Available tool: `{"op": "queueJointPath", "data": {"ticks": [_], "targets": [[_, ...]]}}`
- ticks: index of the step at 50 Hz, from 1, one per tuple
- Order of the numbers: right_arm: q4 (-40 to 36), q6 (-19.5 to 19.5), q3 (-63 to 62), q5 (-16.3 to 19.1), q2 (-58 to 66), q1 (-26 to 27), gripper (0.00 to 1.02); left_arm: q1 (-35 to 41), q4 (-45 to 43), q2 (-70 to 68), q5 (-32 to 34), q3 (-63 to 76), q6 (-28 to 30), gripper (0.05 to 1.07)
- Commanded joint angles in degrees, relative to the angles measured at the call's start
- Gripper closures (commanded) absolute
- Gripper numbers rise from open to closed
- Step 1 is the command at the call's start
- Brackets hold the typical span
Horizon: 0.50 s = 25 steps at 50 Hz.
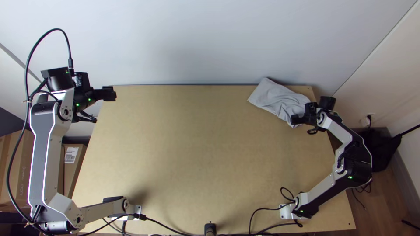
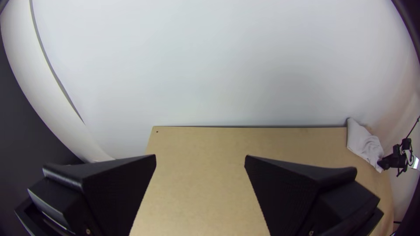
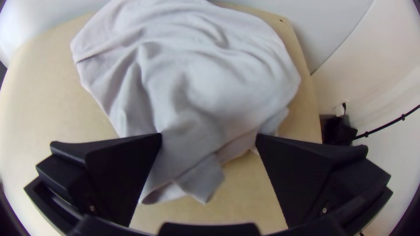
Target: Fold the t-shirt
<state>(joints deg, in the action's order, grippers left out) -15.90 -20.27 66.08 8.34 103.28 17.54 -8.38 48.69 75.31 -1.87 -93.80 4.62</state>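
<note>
T-shirt (image 1: 274, 97) rumpled, worktop's (image 1: 188, 148) far R corner; prob. light, soft, creases easily; best taken by loose edge (image 3: 202, 181) nr R gripper (image 3: 208, 134), spread wide; L gripper (image 2: 200, 156) also wide, well apart.

The t-shirt (image 1: 278, 99) lies on the tabletop (image 1: 197, 153) near its far right corner, reaching the far edge; right tool (image 1: 293, 119) at its near end, left tool (image 1: 114, 94) by the far left corner.

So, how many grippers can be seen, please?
2: the left gripper near the table's far left corner, the right gripper at the shirt's near end. Both are open.
</note>
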Motion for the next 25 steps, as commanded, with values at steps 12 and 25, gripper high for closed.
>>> {"op": "queueJointPath", "data": {"ticks": [12, 25], "targets": [[-2.91, -10.31, -7.2, -1.4, -14.34, 7.07, 0.03, -0.23, -0.61, -1.74, 0.64, 1.16, -3.13, 0.1], [-4.49, -3.81, -1.13, -0.87, -31.39, 4.34, 0.03, 0.65, -5.71, -6.58, 0.64, 1.6, -4.89, 0.1]]}}
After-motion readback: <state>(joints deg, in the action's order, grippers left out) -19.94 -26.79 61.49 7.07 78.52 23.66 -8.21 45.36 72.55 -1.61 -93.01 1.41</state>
